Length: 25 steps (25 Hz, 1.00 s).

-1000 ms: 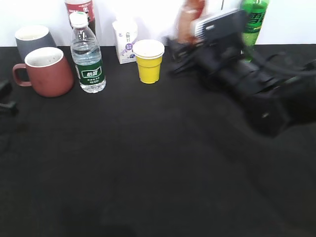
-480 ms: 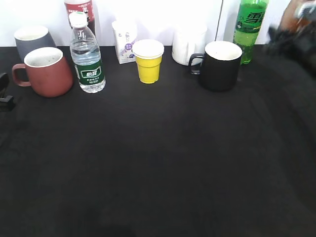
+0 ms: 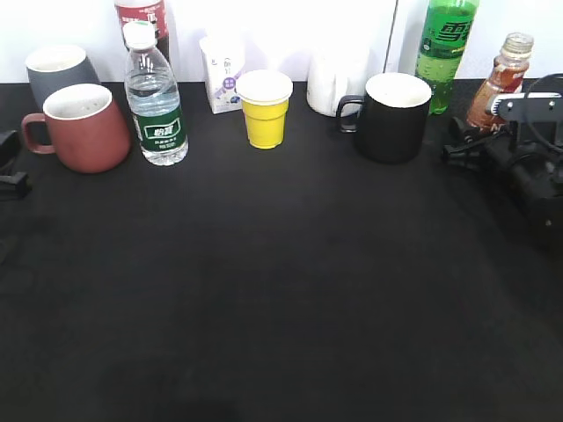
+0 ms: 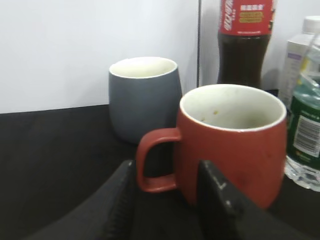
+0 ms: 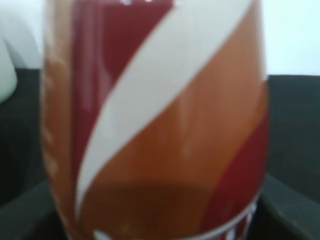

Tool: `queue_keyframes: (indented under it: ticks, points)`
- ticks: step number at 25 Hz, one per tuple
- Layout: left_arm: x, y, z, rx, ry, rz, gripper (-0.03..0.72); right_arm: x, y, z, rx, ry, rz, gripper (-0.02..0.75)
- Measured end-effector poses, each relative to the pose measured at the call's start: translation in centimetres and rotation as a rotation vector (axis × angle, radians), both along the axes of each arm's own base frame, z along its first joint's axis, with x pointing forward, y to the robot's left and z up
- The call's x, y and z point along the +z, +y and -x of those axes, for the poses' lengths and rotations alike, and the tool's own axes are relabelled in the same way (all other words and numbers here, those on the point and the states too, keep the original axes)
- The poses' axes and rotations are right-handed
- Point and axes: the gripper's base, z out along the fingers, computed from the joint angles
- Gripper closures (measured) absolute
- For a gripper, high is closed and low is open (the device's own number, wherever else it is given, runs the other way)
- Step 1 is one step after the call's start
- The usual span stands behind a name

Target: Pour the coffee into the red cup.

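Note:
The red cup [image 3: 79, 127] stands at the back left, upright, with its handle to the left. In the left wrist view the red cup [image 4: 232, 145] is close, and my left gripper [image 4: 167, 197] is open with its two fingers either side of the handle, not pressing it. The left gripper [image 3: 9, 167] barely shows at the left edge of the exterior view. The coffee bottle [image 3: 497, 83] is upright at the back right. My right gripper [image 3: 475, 136] is shut on it low down. The coffee bottle [image 5: 160, 115] fills the right wrist view, and only the fingers' dark edges show.
A grey cup [image 3: 54, 70] stands behind the red cup, with a water bottle [image 3: 156, 101] right of it. Along the back are a cola bottle [image 3: 141, 18], a small carton [image 3: 222, 75], a yellow cup [image 3: 265, 108], a white mug [image 3: 332, 81], a black mug [image 3: 391, 116] and a green soda bottle [image 3: 447, 48].
My right arm has swung from the back middle to the far right with the coffee bottle, uncovering the black and white mugs. The left gripper and red cup have not moved.

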Motion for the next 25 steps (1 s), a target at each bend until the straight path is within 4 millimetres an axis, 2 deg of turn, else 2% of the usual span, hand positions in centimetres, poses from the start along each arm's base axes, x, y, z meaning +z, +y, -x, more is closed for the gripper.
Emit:
queue_keyframes:
  ticks: [3, 6, 8, 10, 16, 19, 22, 25]
  points:
    - [0.0, -0.1, 0.0, -0.009, 0.000, -0.003, 0.379, -0.1, 0.4, -0.1, 0.044, -0.008, -0.004, 0.204]
    - [0.0, -0.1, 0.0, -0.012, 0.000, -0.003, 0.379, 0.0, 0.3, -0.2, 0.030, -0.014, -0.008, 0.106]
    - [0.0, -0.1, 0.0, -0.016, 0.000, -0.005, 0.379, -0.1, 0.2, -0.1, 0.025, -0.012, -0.011, 0.094]
    - [0.0, -0.1, 0.0, -0.016, 0.000, -0.005, 0.379, -0.4, 0.1, 1.1, 0.021, 0.024, -0.010, 0.094]
    - [0.0, -0.2, 0.0, -0.023, 0.000, -0.006, 0.379, 0.2, -0.5, 6.4, -0.004, 0.131, -0.008, 0.097]
    - [0.1, -0.4, 0.1, -0.029, -0.005, -0.007, 0.379, 2.7, -0.6, 7.6, -0.003, 0.083, -0.012, 0.109]
    - [2.0, -1.3, 0.6, -0.049, -0.016, -0.014, 0.379, 7.6, -0.6, 8.0, -0.001, -0.044, -0.023, 0.111]
    - [3.7, -0.8, 1.9, 0.007, 0.154, -0.032, 0.379, 9.7, -0.4, 9.0, 0.036, 0.100, 0.004, 0.128]
